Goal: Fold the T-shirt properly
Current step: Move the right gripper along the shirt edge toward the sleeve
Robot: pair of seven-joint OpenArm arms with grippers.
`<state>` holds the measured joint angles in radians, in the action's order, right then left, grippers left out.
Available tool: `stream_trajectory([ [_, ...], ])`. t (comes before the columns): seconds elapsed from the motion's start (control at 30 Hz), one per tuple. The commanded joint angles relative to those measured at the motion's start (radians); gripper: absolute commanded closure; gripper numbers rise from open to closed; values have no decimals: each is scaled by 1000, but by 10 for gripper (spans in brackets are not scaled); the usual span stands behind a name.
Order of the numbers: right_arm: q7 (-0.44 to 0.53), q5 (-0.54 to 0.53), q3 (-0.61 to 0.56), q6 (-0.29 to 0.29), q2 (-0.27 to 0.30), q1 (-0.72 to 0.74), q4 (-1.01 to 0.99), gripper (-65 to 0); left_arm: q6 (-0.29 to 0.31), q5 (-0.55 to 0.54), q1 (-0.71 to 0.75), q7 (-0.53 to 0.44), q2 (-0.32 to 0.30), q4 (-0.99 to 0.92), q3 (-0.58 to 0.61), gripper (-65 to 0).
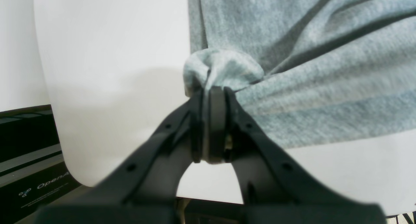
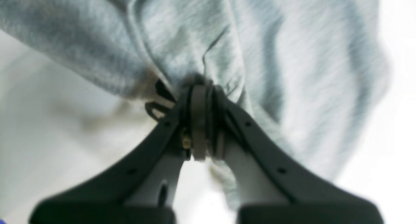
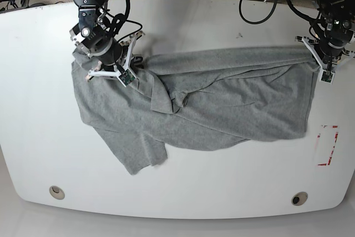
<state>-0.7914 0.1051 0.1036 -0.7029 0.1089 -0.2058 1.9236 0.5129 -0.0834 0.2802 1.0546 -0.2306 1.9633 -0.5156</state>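
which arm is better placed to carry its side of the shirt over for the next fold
Probably the left. Its end effector is shut on a bunched edge of the T-shirt, with folds running from it. The right end effector is shut on a bunched, crumpled part.

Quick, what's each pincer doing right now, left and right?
Left pincer: closed, holding the T-shirt.
Right pincer: closed, holding the T-shirt.

One T-shirt [image 3: 222,98], grey, spread across table centre. One white table [image 3: 183,181]. Two arms: one gripper [image 3: 84,54] at 10 o'clock, one gripper [image 3: 315,48] at 2 o'clock. Two round holes in table: one [image 3: 56,192] at 7 o'clock, one [image 3: 299,198] at 5 o'clock. One red mark [image 3: 328,145] at 4 o'clock.
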Motion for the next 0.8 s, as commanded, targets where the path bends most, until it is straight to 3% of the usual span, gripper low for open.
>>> stream_trajectory([
  [0.0, -30, 0, 0, 5, 28, 64, 23, -27, -7, 4, -8, -12, -16, 14, -4, 0],
  [0.1, -70, 0, 5, 5, 28, 108, 20, -36, -7, 6, -8, -12, -16, 14, -4, 0],
  [0.27, -104, 0, 6, 5, 27, 188, -37, -152, -7, 6, -8, -12, -16, 14, -4, 0],
  [0.47, -98, 0, 8, 5, 35, 312, -210, -89, -6, 6, -8, -12, -17, 14, -4, 0],
  [0.57, -72, 0, 9, 5, 50, 368, -276, -90, -6, 6, -8, -12, -17, 14, -4, 0],
  [0.67, -43, 0, 9, 5, 59, 397, -329, -144, -4, 6, -8, -12, -17, 14, -4, 0],
  [0.77, -44, 0, 14, 5, 70, 421, -339, -271, -4, 6, -8, -12, -19, 14, -4, 0],
])
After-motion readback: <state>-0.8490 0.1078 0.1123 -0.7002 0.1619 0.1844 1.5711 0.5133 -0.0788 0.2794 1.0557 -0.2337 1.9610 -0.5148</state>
